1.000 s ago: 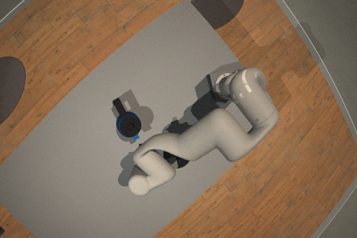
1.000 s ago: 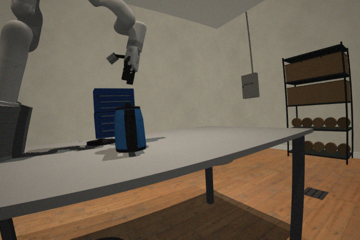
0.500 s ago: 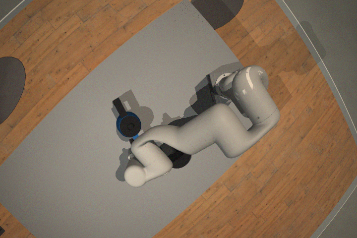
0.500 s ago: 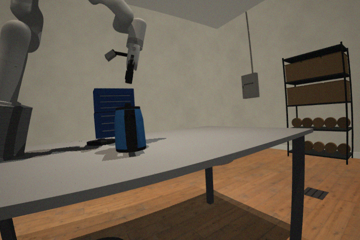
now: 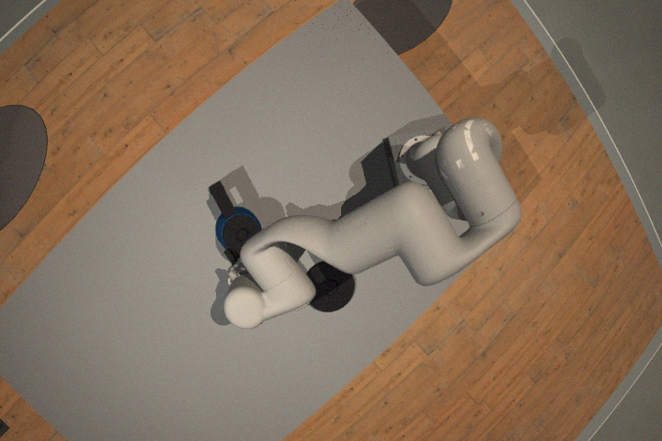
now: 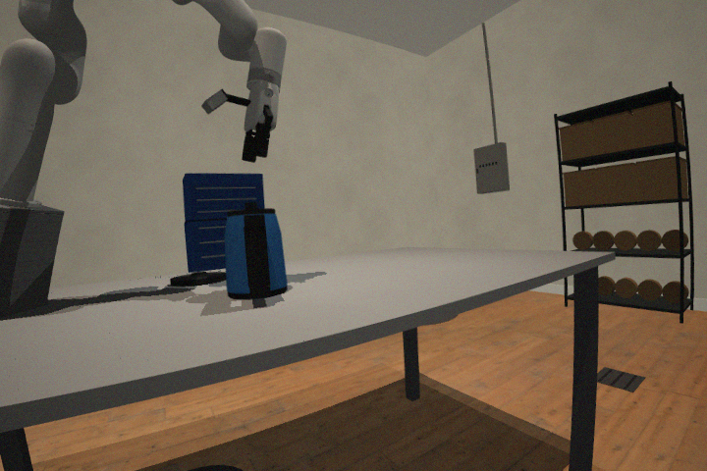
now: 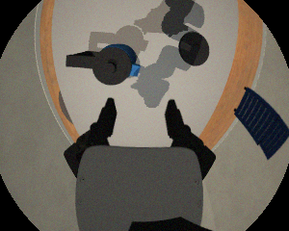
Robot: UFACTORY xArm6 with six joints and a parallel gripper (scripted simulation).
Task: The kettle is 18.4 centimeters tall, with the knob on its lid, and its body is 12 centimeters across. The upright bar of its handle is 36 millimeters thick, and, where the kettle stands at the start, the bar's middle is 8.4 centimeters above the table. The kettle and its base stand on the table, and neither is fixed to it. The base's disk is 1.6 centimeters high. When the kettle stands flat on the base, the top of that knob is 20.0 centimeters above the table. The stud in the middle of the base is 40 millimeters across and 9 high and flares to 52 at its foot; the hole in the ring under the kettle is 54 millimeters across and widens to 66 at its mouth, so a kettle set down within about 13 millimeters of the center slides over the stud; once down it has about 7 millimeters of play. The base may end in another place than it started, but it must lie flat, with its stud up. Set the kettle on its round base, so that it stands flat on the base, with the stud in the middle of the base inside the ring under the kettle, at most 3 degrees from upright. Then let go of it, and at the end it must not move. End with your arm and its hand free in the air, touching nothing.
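Observation:
The blue kettle [image 6: 254,252] with a black lid and black handle bar stands upright on the grey table; it also shows from above in the overhead view [image 5: 237,227] and in the wrist view [image 7: 113,64]. Its handle sticks out to one side [image 7: 81,61]. The round black base [image 6: 197,278] lies flat on the table apart from the kettle, half hidden under my arm in the overhead view [image 5: 334,293], and shows in the wrist view [image 7: 194,46]. My gripper [image 6: 255,145] hangs open and empty high above the kettle, fingers pointing down [image 7: 140,118].
The arm's pedestal [image 6: 12,261] stands at the table's edge. A blue crate [image 6: 222,219] stands behind the table. A black shelf rack [image 6: 624,205] with boxes stands at the far right.

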